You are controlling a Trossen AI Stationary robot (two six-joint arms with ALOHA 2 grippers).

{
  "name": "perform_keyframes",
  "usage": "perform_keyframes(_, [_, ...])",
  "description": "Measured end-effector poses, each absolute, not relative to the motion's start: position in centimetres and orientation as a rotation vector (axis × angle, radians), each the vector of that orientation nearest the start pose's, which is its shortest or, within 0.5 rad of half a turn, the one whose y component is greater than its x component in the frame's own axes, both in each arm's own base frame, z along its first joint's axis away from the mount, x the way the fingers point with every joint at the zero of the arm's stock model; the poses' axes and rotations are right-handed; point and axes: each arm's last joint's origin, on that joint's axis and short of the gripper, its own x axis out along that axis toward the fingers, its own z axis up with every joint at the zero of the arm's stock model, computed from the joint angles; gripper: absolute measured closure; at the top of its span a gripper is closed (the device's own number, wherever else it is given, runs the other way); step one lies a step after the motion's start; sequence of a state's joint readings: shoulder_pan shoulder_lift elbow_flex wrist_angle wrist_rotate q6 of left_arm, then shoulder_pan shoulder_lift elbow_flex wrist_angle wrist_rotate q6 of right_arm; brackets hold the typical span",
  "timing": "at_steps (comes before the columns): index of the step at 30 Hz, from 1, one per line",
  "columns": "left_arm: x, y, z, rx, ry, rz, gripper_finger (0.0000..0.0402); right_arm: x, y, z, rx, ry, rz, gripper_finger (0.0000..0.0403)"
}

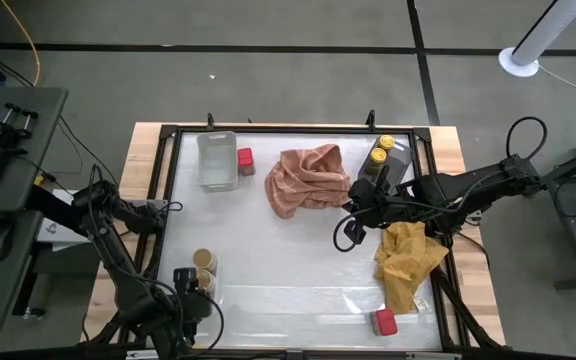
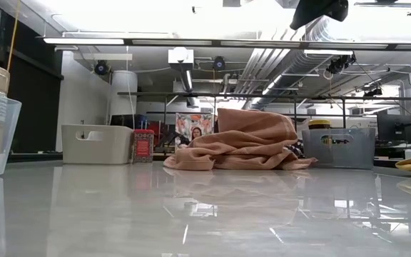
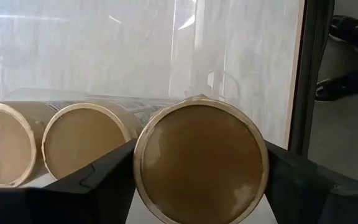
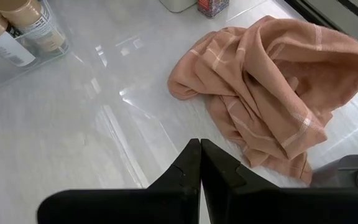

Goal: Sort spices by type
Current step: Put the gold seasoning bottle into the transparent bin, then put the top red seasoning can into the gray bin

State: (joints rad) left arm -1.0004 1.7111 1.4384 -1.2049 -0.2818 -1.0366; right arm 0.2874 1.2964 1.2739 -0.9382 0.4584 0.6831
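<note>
Three tan-lidded jars [image 3: 86, 146] stand in a row in a clear tray [image 1: 211, 262] at the table's near left; they also show in the right wrist view [image 4: 17, 25]. My left gripper [image 3: 201, 186] is over the nearest tan-lidded jar [image 3: 201, 158]. One red box [image 1: 245, 160] stands beside a light-grey bin [image 1: 218, 160] at the far side. Another red box [image 1: 385, 322] lies near the near right corner. Two yellow-lidded jars [image 1: 383, 148] sit in a grey tray [image 1: 400, 160]. My right gripper [image 4: 199, 152] is shut and hovers beside the pink cloth [image 1: 308, 178], touching nothing. My left gripper has the nearest tan-lidded jar between its two fingers [image 3: 104, 180], which come from above, pointing down. They lie against opposite sides of the jar just below its lid rim [image 3: 143, 180]. The jar is upright; the lid hides whether its base rests in the tray.
A yellow cloth [image 1: 408, 262] lies crumpled by the right edge, under the right arm. The pink cloth [image 4: 272, 87] is heaped in the far middle. A black frame [image 1: 168, 190] borders the white table top. The middle and near middle of the table top are bare.
</note>
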Motion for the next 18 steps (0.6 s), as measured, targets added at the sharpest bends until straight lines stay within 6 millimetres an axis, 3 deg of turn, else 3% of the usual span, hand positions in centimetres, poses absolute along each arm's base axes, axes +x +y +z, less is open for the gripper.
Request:
perform_keyframes(12, [18.0, -26.3, 26.3, -0.027, 1.305, 0.072, 0.011, 24.2, 5.8, 33.5, 0.276, 0.792, -0.443, 0.0403])
perform_keyframes(18, [17.8, -25.5, 27.7, -0.074, 1.294, 0.049, 0.011, 24.2, 5.8, 33.5, 0.276, 0.792, -0.443, 0.0403])
